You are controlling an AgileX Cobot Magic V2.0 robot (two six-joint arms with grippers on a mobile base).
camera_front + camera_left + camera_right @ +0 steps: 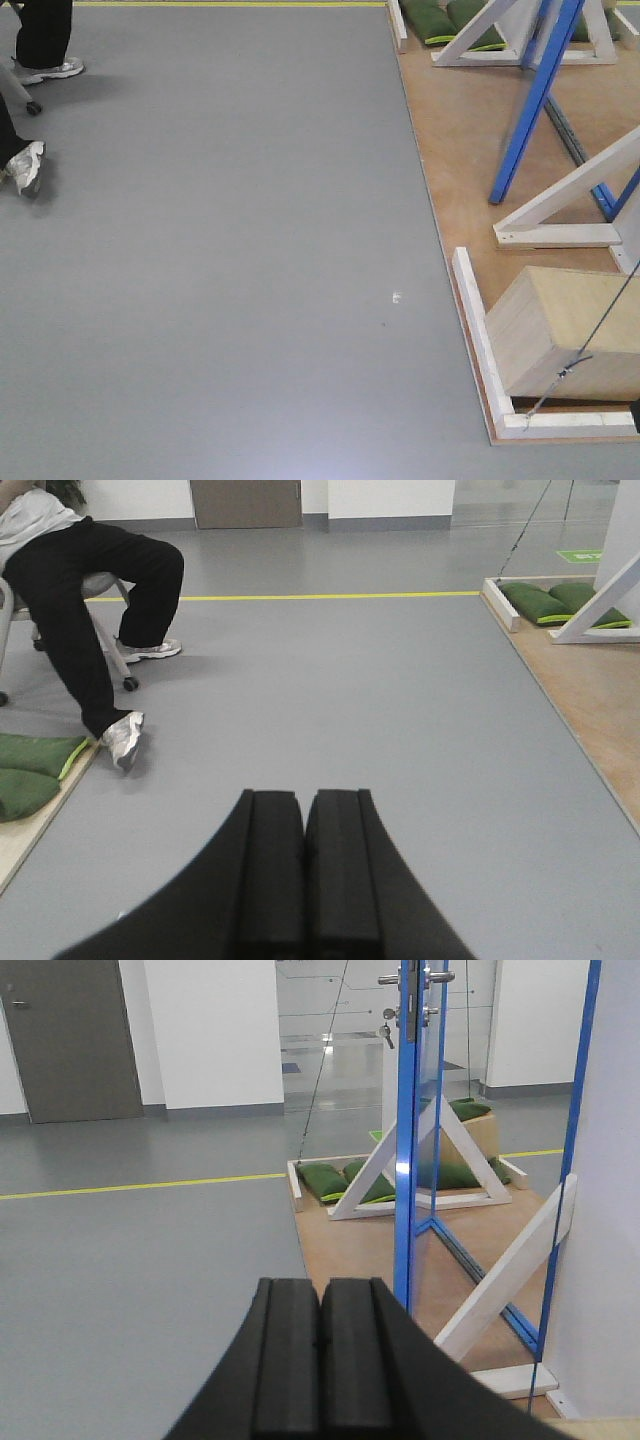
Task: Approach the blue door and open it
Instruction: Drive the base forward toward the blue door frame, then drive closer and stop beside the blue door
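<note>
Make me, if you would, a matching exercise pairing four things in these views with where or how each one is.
Things:
1. blue door
2. green cushions
3. seated person
4. left claw

Places or states:
A. shut, at the bottom of the left wrist view
B. at the left edge of the left wrist view
C. upright on the wooden platform, seen edge-on
D. lying at the platform's far corner

Pairs: 1-C, 2-D, 3-B, 4-A

Bright, even indoor light, all 3 views. Front view: pale glare patch on grey floor (320, 462) at bottom centre, soft shadow beside shoe (25, 166) at left. Right wrist view: white highlight on blue door (404, 1165) edge, glossy reflections upper centre.
</note>
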